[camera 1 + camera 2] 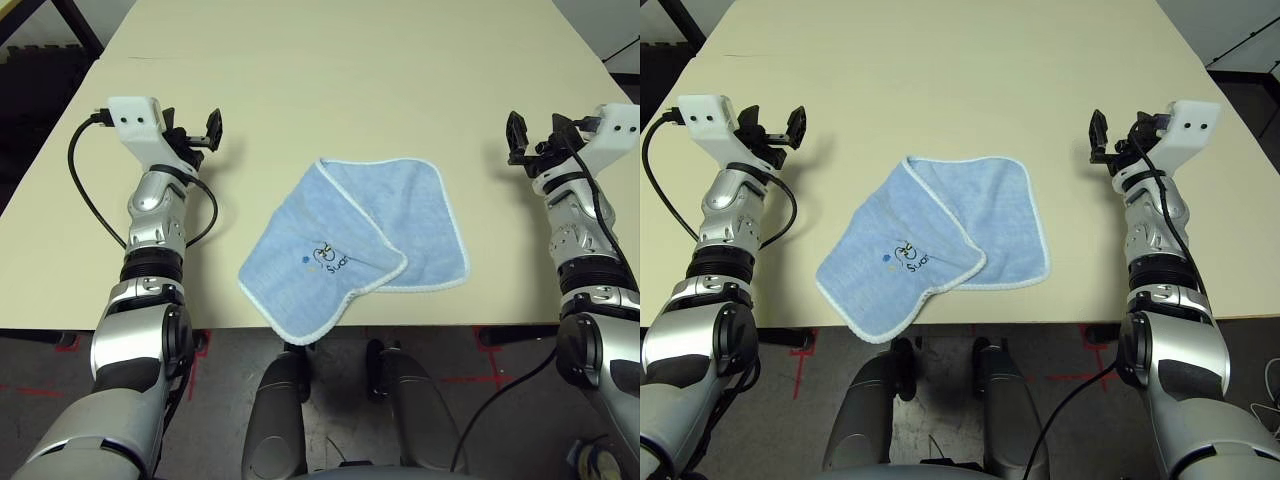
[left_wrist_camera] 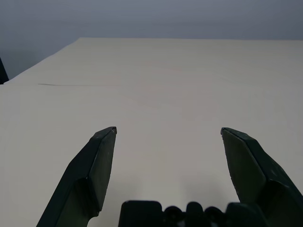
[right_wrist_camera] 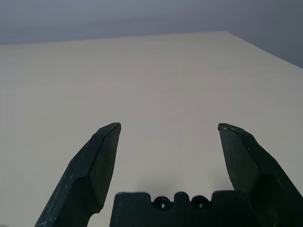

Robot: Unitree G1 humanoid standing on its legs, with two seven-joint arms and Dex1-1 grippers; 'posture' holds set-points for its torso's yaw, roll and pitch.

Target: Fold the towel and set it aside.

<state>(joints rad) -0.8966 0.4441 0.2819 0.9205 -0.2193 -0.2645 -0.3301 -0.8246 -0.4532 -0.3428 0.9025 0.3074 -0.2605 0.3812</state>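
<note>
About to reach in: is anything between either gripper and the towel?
Nothing visible. The towel lies partly folded at the table's near edge, with bare table between it and the open left gripper and open right gripper on either side.

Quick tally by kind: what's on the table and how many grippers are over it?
Light blue towel: 1
Open black grippers: 2, left gripper and right gripper
Cream table: 1
Total: 4

The towel (image 1: 360, 235) is soft, fuzzy blue cloth with white stitched edges. The counter (image 1: 330, 80) looks smooth and dull. Both arms are shiny silver metal.
</note>
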